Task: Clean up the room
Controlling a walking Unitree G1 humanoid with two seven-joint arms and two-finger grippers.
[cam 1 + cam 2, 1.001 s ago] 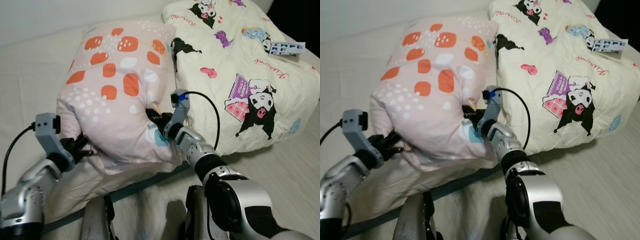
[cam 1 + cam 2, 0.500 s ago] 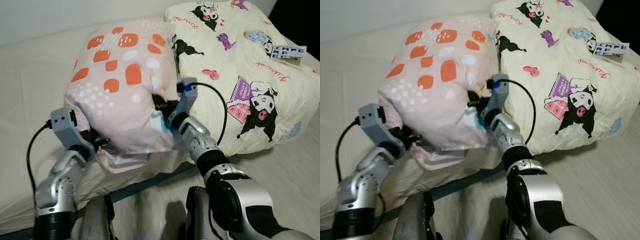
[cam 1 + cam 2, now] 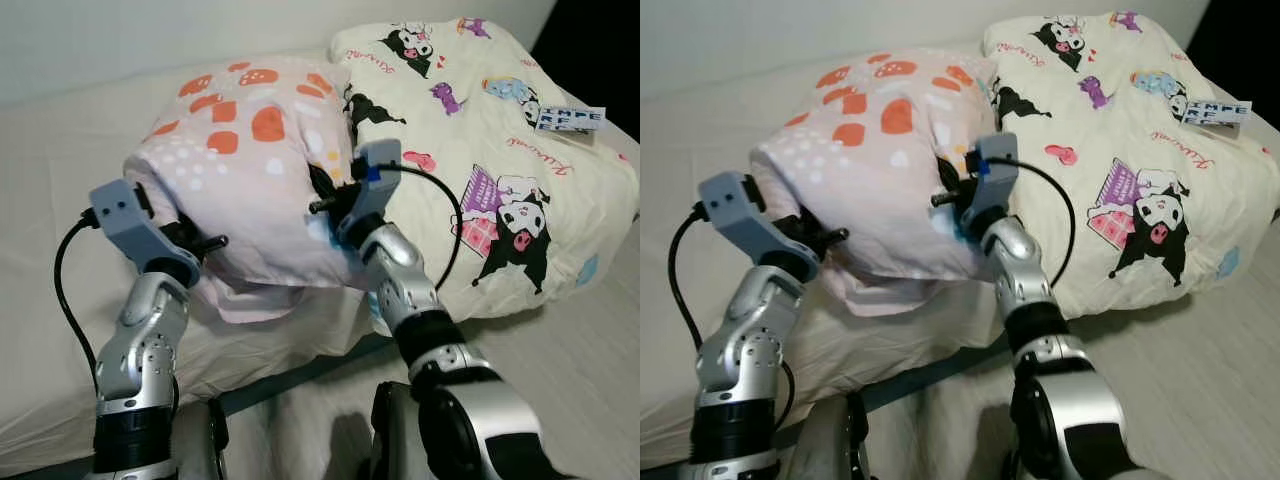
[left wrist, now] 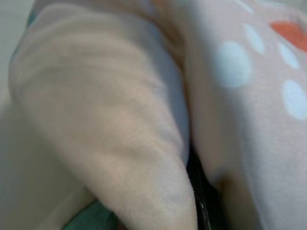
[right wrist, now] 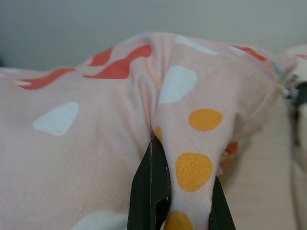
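A pink pillow (image 3: 255, 175) with orange and white patches is held up off the cream bed (image 3: 60, 170), between my two arms. My left gripper (image 3: 200, 245) is shut on the pillow's near left corner, its fingers sunk in the cloth (image 4: 144, 120). My right gripper (image 3: 322, 203) is shut on a fold at the pillow's right edge. In the right wrist view the black fingers (image 5: 151, 191) pinch a strip of pink cloth (image 5: 192, 163) with yellow dots.
A cream quilt (image 3: 500, 170) printed with cartoon figures lies bunched to the right of the pillow, touching it. A white tag (image 3: 570, 119) sits on its far right. A dark strip of bed edge (image 3: 290, 375) runs below the pillow.
Both grippers have lifted the pink pillow up and away from me. The left arm has risen from low left to nearly upright.
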